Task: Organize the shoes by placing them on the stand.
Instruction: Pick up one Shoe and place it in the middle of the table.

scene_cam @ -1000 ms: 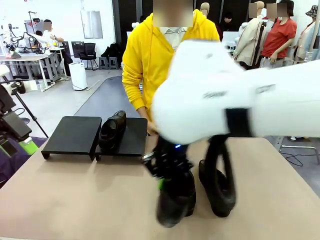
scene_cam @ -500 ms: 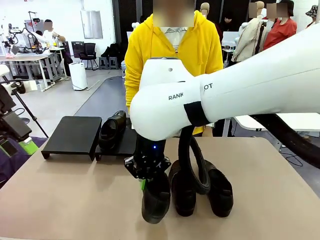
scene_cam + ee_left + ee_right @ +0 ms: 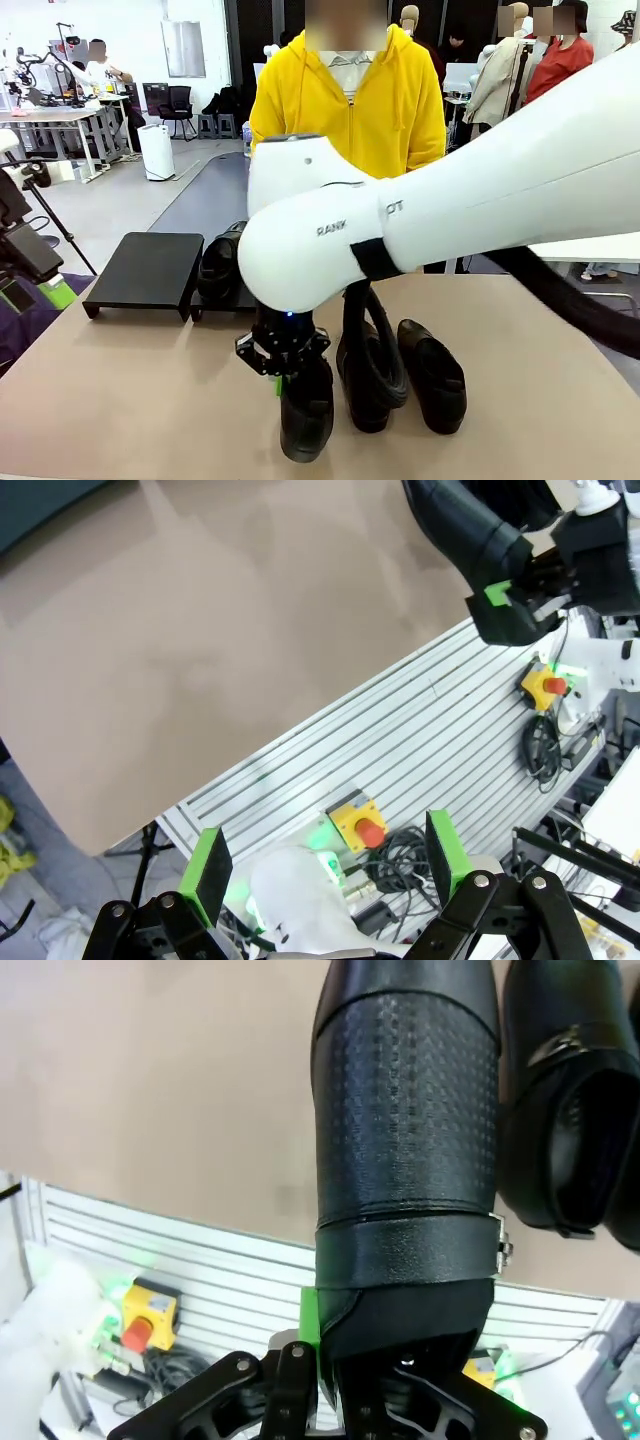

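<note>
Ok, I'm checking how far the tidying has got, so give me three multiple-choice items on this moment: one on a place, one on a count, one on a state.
1. Which stand bears the stowed shoe?
A. left stand
B. right stand
C. both

2. How many shoes show in the front view?
A. two
B. three
C. four

3. How is the right tool?
A. open over the table
B. shut on a shoe
C. shut on nothing

Answers:
1 B, the stowed shoe sits on the platform nearer the middle.
2 C, one stowed shoe, one held shoe and two table shoes beside it.
3 B, the right tool clamps the held shoe at its upper end.
</note>
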`<state>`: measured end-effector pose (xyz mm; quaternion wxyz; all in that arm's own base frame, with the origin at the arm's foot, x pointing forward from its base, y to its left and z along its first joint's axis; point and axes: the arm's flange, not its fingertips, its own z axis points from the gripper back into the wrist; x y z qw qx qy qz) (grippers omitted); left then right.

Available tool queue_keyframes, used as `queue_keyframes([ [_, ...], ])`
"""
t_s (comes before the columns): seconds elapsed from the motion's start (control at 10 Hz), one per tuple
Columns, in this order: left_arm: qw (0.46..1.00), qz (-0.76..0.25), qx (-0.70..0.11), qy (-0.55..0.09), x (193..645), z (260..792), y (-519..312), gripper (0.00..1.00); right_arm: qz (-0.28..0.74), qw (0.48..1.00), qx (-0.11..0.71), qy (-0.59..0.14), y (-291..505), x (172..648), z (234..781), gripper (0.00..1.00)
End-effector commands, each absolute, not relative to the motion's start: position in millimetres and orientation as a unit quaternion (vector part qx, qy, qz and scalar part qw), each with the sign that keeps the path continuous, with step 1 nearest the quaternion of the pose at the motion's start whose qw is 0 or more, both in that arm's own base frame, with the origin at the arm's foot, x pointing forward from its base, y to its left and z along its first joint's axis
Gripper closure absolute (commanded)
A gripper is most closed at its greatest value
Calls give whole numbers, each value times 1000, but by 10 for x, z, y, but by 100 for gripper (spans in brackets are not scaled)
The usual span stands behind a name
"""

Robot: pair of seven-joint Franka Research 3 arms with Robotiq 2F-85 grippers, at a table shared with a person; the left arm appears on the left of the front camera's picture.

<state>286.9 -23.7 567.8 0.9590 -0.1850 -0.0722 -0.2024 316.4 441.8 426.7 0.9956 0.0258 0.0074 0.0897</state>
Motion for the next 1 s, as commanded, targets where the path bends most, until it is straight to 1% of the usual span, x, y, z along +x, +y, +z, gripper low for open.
queue_keyframes([
  [0.0,958,-210,-182,-71,2856,5681,-194,0,61,998,8,15,4694,3369,4218,100],
  [0.5,958,-210,-182,-71,2856,5681,-194,0,50,997,7,57,4746,3824,3944,100],
  [0.7,958,-210,-182,-71,2856,5681,-194,0,52,996,10,74,4737,3897,3870,100],
  [0.8,958,-210,-182,-71,2856,5681,-194,0,50,996,13,78,4726,3911,3843,72],
  [0.9,958,-210,-182,-71,2856,5681,-194,0,51,996,18,74,4711,3913,3838,14],
])
